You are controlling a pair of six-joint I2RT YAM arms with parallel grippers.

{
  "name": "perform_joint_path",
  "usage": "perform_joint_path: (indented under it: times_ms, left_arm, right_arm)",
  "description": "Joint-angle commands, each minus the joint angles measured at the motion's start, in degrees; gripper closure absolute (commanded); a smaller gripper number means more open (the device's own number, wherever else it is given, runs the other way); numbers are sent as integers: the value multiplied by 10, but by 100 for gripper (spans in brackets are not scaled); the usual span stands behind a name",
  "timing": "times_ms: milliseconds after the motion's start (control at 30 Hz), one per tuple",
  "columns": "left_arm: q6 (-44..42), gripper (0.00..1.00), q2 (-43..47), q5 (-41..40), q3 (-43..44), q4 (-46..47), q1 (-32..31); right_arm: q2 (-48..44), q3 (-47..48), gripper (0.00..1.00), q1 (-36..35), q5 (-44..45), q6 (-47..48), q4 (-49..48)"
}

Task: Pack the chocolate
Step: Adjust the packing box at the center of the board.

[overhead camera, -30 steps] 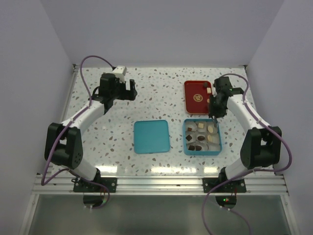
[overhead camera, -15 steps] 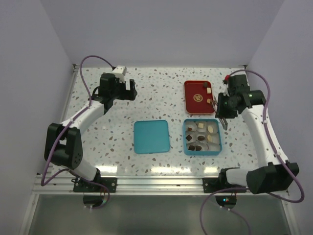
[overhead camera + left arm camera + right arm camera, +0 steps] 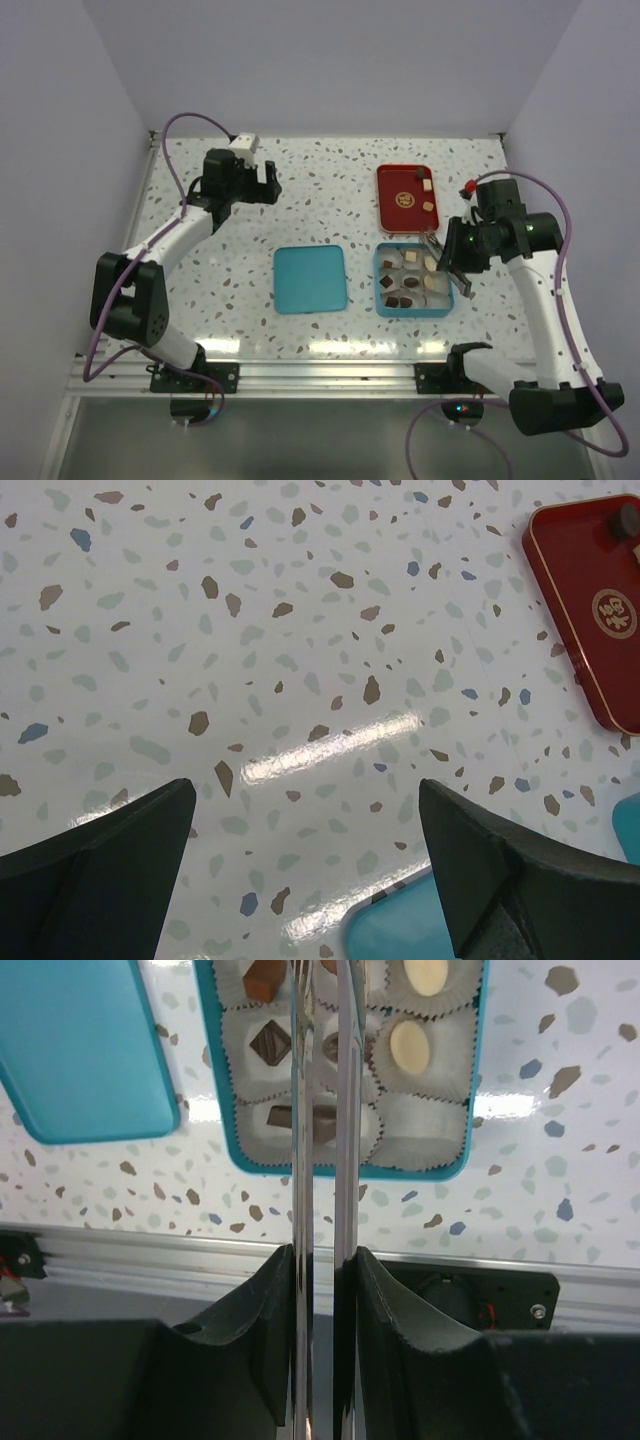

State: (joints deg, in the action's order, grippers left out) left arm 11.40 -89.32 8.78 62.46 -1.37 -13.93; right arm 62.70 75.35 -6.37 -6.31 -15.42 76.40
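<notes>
Several pieces of chocolate (image 3: 410, 281) sit in paper cups inside the teal box (image 3: 380, 290). In the right wrist view I see a dark square one (image 3: 270, 1043) and a cream oval one (image 3: 410, 1047) in the box (image 3: 476, 1060). Three more pieces (image 3: 428, 206) lie on the red tray (image 3: 390, 178). My right gripper (image 3: 455, 265) (image 3: 322, 1255) is shut on metal tongs (image 3: 300, 1160) that reach over the box. Their tips run off the top of the wrist view. My left gripper (image 3: 268, 185) (image 3: 305, 790) hangs open and holds nothing above bare table at the back left.
The teal lid (image 3: 310, 278) (image 3: 400, 935) lies flat left of the box. The red tray (image 3: 575, 570) stands just behind the box. An aluminium rail (image 3: 150, 1250) runs along the near table edge. White walls close in the left, right and back.
My right arm has swung from the red tray toward the near side, bringing the tongs over the teal box. The left arm has not moved.
</notes>
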Motion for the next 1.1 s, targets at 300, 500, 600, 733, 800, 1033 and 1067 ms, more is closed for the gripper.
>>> perform_joint_path:
  times_ms: [300,500,600,733,800,1033,1067]
  left_arm:
    - [8,0,25,8,-6,34,-2]
    - [11,0,17,19,-4,39,-2]
    - [11,0,13,17,-4,41,-2]
    - [17,0,-3,22,9,44,-2]
    - [26,0,-13,32,18,51,-3]
    - [13,0,-30,1,29,54,-67]
    - [14,0,-29,0,28,52,-80]
  right_arm:
    - [-36,-78,80,-3,-61,-26,143]
    - [-62,-85,80,-3,-32,-44,145]
    - [-83,-108,79,-3,-38,-57,146]
    - [-102,-122,80,-4,-38,-62,145]
    - [-108,-127,80,-4,-33,-60,146]
    - [-115,-129,79,-4,-14,-58,145]
    - [-114,-123,79,-4,-9,-59,144]
